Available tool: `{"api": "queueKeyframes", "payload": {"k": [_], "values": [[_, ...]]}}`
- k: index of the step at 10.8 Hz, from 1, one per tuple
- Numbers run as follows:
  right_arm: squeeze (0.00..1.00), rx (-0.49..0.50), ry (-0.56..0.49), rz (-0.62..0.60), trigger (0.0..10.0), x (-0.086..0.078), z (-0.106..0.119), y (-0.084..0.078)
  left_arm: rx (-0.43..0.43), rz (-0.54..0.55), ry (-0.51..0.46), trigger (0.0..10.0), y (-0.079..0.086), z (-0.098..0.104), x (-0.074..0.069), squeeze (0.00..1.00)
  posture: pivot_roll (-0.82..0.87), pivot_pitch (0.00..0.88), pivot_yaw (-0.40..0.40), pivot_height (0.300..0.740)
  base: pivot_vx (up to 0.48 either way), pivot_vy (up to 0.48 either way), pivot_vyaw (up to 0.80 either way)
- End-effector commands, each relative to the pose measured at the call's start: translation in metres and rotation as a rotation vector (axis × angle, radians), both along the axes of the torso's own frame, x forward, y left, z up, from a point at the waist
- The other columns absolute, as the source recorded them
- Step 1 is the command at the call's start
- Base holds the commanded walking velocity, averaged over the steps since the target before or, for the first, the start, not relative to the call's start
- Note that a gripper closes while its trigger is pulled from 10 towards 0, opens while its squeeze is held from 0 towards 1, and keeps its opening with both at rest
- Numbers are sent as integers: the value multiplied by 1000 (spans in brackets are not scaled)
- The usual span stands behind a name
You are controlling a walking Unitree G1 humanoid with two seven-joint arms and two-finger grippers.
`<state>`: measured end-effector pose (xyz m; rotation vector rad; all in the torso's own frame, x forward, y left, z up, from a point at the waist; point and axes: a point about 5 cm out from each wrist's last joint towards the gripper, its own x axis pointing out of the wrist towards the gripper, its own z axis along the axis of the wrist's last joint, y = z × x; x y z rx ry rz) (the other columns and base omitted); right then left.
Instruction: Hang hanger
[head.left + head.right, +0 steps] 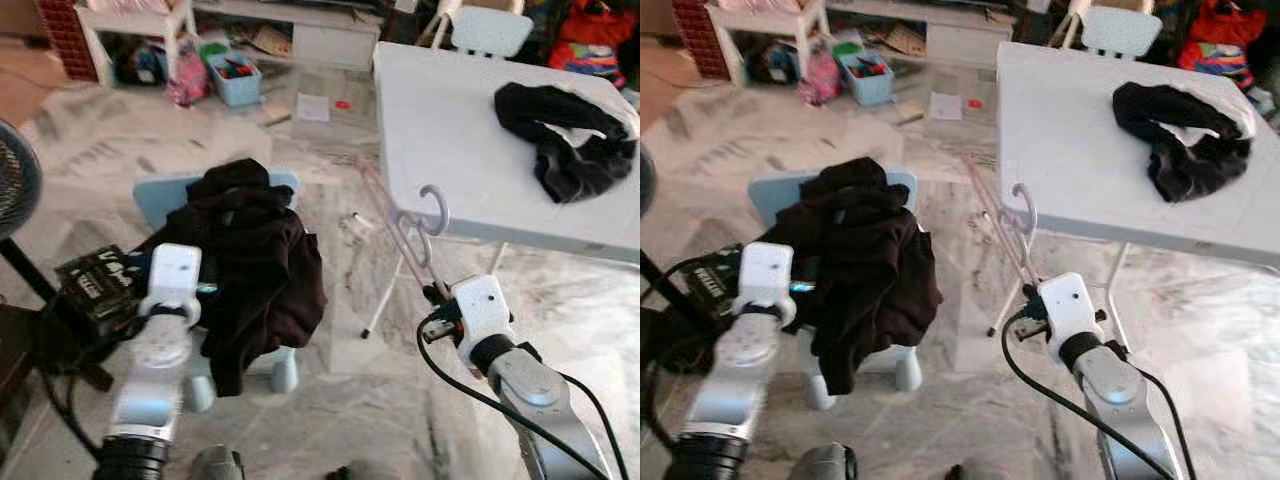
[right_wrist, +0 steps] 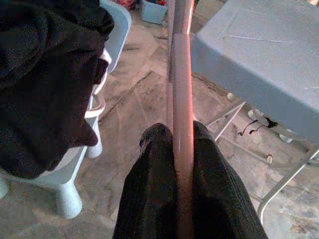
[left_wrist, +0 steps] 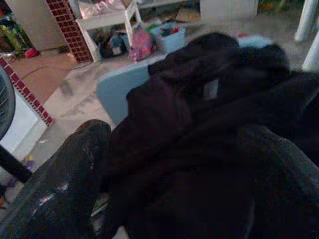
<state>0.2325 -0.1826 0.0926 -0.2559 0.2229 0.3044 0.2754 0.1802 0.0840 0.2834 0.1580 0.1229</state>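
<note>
Two pink hangers pinched in right claw, just beside tabletop edge; look light, stiff, slippery; hold bars near hooks. Left claw spread open at dark garment

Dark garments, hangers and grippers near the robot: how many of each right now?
Dark garments: 2, one heaped on the blue chair, one lying on the white table.
Hangers: 2, the pink hangers, clamped in the right tool.
Grippers: 2, counting the left tool.
Total: 6.
</note>
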Motion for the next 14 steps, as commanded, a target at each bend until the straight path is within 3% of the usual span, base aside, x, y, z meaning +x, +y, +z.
{"api": "queueKeyframes", "payload": {"k": [1, 2, 4, 6, 7, 8, 9, 10, 12, 13, 14], "values": [[0, 15, -55, -27, 10000, 5, 12, -3, -4, 3, -25, 10000, -6, 4, -2, 0, -107, 42, -134, 740, 0, 0, 0], [0, 22, -72, -41, 10000, 7, 13, -1, -20, -16, -45, 10000, -12, 6, -8, 0, -91, 25, -120, 740, 0, 0, 0], [0, 51, -83, -62, 10000, 12, 11, 5, -53, -171, -32, 10000, -23, 3, -30, 0, -53, 0, -88, 740, 0, 0, 0], [0, 78, -86, -63, 10000, 15, 8, 10, -42, -299, 23, 10000, -15, 0, -66, 0, -9, 0, -61, 740, 0, 0, 0], [0, 81, -85, -70, 10000, 16, 6, 9, -15, -303, 48, 10000, -3, -1, -87, 0, 11, 0, -60, 740, 0, 0, 0], [0, 89, -78, -72, 10000, 18, 3, 10, 31, -215, 103, 10000, 27, -8, -108, 0, 34, 0, -62, 740, 0, 0, 0], [0, 93, -80, -63, 10000, 20, 2, 11, 62, -146, 142, 10000, 47, -12, -119, 0, 47, 0, -70, 740, 0, 0, 0], [0, 92, -84, -52, 10000, 24, 2, 13, 59, -101, 150, 10000, 60, -10, -120, 0, 52, 0, -72, 740, 0, 0, 0], [0, 89, -108, -63, 10000, 30, 6, 10, 150, 53, 96, 10000, 106, 8, -104, 0, 53, 0, -71, 740, 0, 0, 0], [0, 82, -113, -83, 10000, 31, 5, 4, 203, 145, 30, 10000, 135, 31, -77, 0, 48, 0, -63, 740, 0, 0, 0], [0, 80, -117, -90, 10000, 32, 5, 2, 207, 166, -26, 10000, 140, 47, -57, 0, 37, 0, -58, 740, 0, 0, 0]]}}
